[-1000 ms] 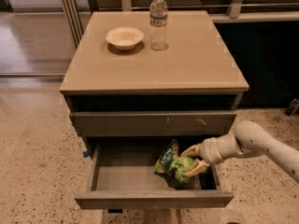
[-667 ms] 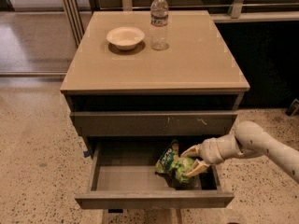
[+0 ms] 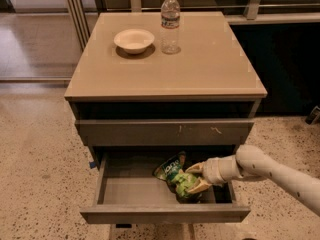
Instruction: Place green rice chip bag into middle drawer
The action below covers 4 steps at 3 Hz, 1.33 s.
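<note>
The green rice chip bag [image 3: 176, 176] lies tilted inside the pulled-out middle drawer [image 3: 165, 214], right of its middle. My gripper [image 3: 192, 176] reaches into the drawer from the right on a white arm. Its pale fingers [image 3: 196, 168] stand on either side of the bag's right end and touch it. The bag's lower part rests against the drawer floor.
A white bowl [image 3: 134, 40] and a clear plastic water bottle [image 3: 170, 23] stand at the back of the cabinet top [image 3: 200, 69]. The drawer front above bears small white scratch marks [image 3: 215, 130]. The open drawer sticks out toward me over speckled floor.
</note>
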### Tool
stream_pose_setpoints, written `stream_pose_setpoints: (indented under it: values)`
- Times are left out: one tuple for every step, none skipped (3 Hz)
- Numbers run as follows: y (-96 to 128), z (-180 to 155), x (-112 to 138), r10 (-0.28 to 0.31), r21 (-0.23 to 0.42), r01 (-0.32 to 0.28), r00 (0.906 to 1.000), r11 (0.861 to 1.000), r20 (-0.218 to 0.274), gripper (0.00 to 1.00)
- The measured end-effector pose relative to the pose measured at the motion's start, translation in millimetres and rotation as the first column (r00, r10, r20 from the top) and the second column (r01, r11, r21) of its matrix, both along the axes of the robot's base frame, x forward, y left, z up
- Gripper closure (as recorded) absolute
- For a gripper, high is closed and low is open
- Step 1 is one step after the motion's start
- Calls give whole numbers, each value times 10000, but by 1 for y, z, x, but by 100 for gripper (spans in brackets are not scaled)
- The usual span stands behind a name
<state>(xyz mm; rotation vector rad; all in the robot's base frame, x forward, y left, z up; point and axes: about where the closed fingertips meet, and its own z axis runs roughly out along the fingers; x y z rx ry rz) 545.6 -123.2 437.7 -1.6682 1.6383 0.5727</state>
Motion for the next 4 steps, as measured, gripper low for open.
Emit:
stream_pose_setpoints:
  values:
    - [11,-30,9,-266,-175,267,9996,9995,81,100]
    - [12,-37,11,-337,-276,338,9994,9990,56,90]
    - [12,-37,11,-336,-276,337,9994,9991,55,75]
    - [11,-37,12,-371,-322,376,9992,9988,139,44]
